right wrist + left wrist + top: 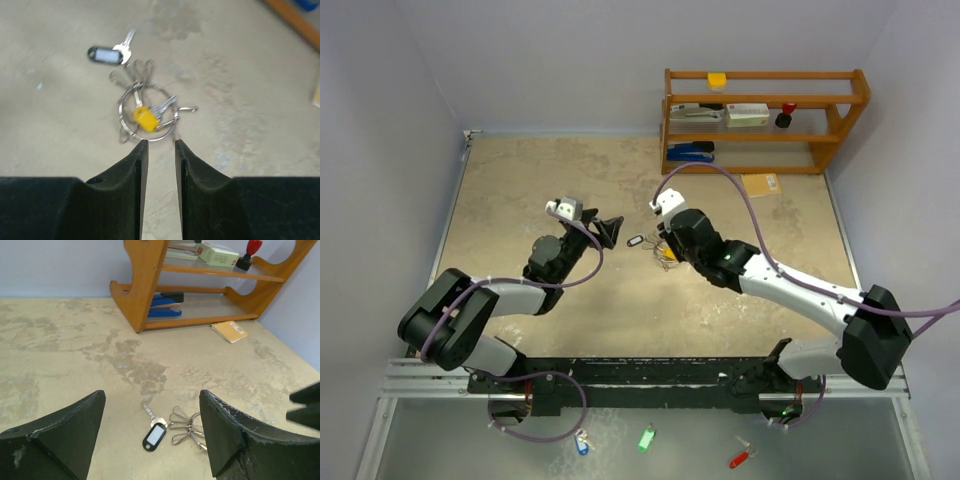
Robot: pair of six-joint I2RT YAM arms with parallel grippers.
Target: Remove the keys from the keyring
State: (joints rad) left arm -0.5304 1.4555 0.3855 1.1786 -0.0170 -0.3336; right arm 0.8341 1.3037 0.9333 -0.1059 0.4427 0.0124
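Pinching the keyring (121, 111), flat on the table (520, 200), by its near rim looks wisest — the right gripper (161, 142) hangs just beside it, narrowly parted, empty; the left gripper (152, 395), spread wide, could draw off the yellow-headed key (145, 119) inside it.

Your mottled beige tabletop (520, 200) carries the keyring (131, 92) just ahead of the right pincer (161, 144). A yellow-headed key (145, 119) and silver keys (165, 107) lie within its loop. A black-tagged key (106, 54) lies beyond, to the pincer's left. Far ahead are a wooden rack (765, 120) and a notepad (761, 184).
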